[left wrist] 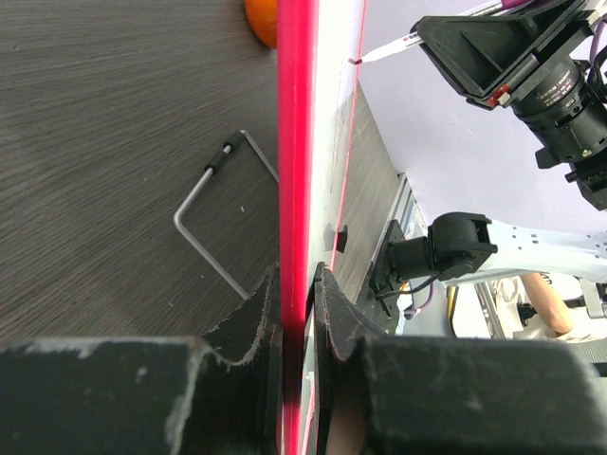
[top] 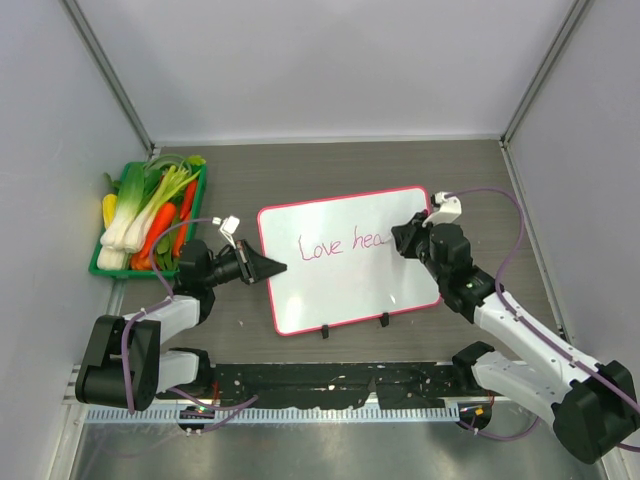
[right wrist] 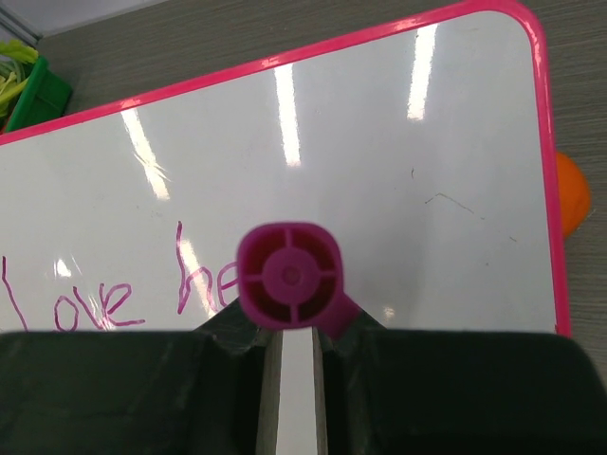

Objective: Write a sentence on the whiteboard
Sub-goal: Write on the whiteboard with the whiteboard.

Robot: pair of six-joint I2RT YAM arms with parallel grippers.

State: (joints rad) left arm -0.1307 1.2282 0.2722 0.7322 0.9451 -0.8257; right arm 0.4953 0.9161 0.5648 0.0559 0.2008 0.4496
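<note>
- The left end effector [top: 272, 268] is clenched on the left short edge of the whiteboard [top: 345, 295]. In the left wrist view its two black fingers [left wrist: 248, 318] pinch the pink-red frame from either side.
- The right end effector [top: 400, 240] is closed around a magenta marker [right wrist: 289, 275]. The marker's butt cap sits between the fingers in the right wrist view.
- The whiteboard lies at the middle of the dark wood-grain counter [top: 330, 170], between the two arms. It is turned a little, so its right end sits farther back.
- Two small black feet [top: 325, 332] stick out from the board's near long edge.
- A bent wire stand [left wrist: 201, 184] shows beneath the board in the left wrist view.
- Pink handwriting [top: 342, 245] across the upper half of the board reads "Love hea".
- The marker tip meets the board face just after the last letter.
- An orange round thing [right wrist: 571, 194] peeks out just beyond the board's right edge. I cannot tell what it is.
- A green bin [top: 110, 270] stands far left on the counter, well apart from the board. It is filled with leeks, carrots and other vegetables.
</note>
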